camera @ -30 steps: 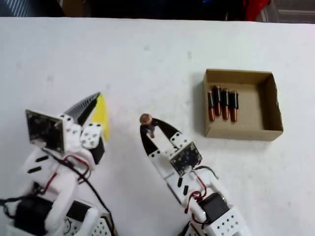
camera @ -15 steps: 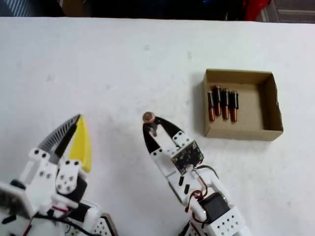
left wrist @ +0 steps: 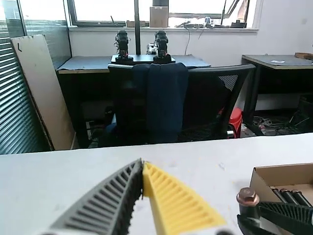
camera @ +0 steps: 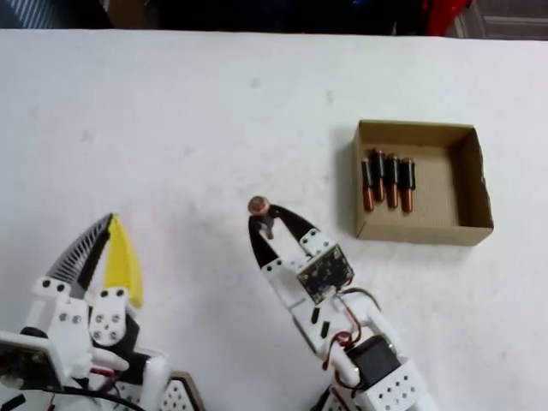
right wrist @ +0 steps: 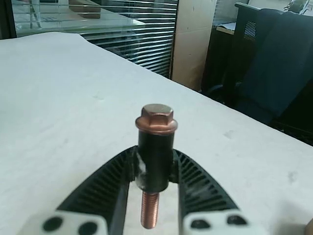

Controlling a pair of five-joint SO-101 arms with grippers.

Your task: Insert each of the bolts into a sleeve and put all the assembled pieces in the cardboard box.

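**High view:** fixed camera above the table (camera: 214, 94), facing steeply down at mid-distance. It takes in the whole work area, including the cardboard box (camera: 419, 231).

**Left wrist view:** mounted low, just behind the left gripper (left wrist: 142, 167). It faces level across the table toward a chair (left wrist: 161, 103) and windows (left wrist: 112, 10). It shares the box and the sleeved bolt (left wrist: 248, 200) with the high view.

**Right wrist view:** very close behind the right gripper (right wrist: 155, 164), facing along it across the table toward blinds (right wrist: 132, 29). It shares the sleeved bolt with both other views.

Left hand (camera: 111, 221) withdrawn farther from bolt (camera: 258, 206), toward own base.
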